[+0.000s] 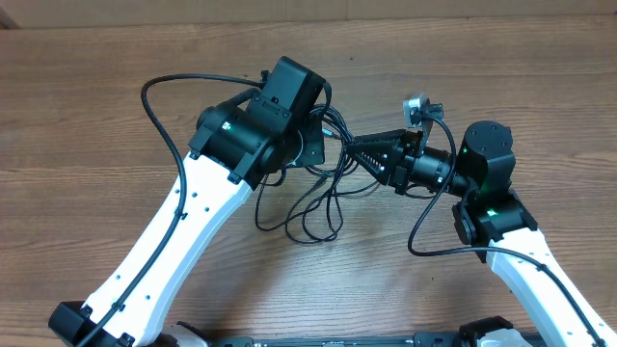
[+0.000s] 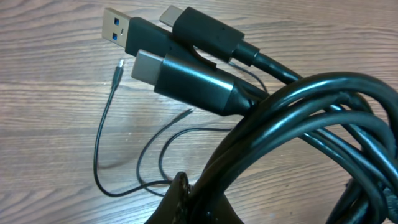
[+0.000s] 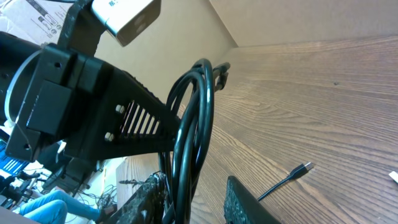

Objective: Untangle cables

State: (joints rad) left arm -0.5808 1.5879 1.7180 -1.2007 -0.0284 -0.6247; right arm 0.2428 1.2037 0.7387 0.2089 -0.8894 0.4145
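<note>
Overhead, the right claw [image 1: 359, 152] pointed into the cables [image 1: 326, 207] bunched at its tip. At the left wrist, the left claw [image 2: 185, 202] pinched the bundle, plugs just beyond it. At the right wrist, the right claw's fingers [image 3: 245, 202] stood spread, a loop between them.

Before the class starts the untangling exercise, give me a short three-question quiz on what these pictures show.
1. True or false: the cables hang over the edge of the table.
2. In the left wrist view, how many plugs stick out of the raised bundle side by side? A) two B) three C) five
3. Fill in the blank: the USB plug with the wide metal end has a ____ insert.

Key: 1 false, they sit mid-table between the two arms; 2 B; 3 blue.
</note>
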